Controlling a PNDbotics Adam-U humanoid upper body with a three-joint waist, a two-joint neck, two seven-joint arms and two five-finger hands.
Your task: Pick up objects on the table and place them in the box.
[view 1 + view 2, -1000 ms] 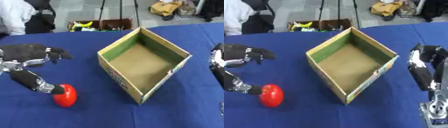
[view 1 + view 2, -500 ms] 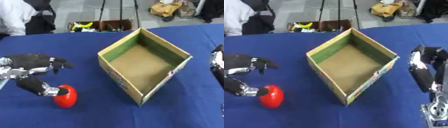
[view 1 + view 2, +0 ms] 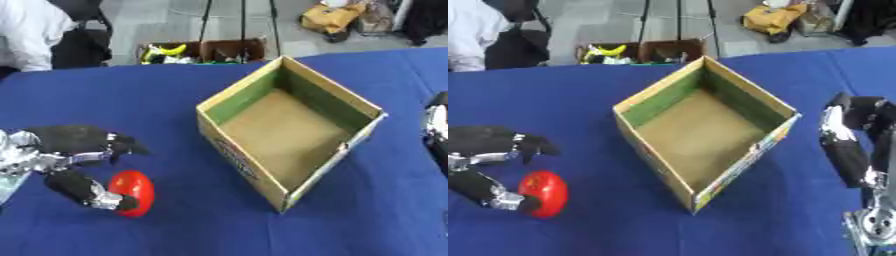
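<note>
A red round fruit (image 3: pixel 134 192) lies on the blue table (image 3: pixel 149 95) at the lower left. My left hand (image 3: pixel 66 150) sits just left of it, open: the thumb (image 3: pixel 83 189) reaches along the table and its tip is at the fruit's near side. The fingers (image 3: pixel 114 145) hover above and left of the fruit, apart from it. An open cardboard box (image 3: pixel 241 155) with green inner walls stands in the middle, turned at an angle, with nothing inside. My right hand (image 3: pixel 846 145) rests half closed at the right edge, right of the box.
Beyond the table's far edge a low crate (image 3: pixel 206 50) with bananas stands on the floor, and a yellow bag (image 3: pixel 328 17) lies further right. A person in white (image 3: pixel 31 30) sits at the far left corner.
My left hand's fingers have come down toward the red fruit, with the thumb still at it. Fruit, box and right hand have not moved.
</note>
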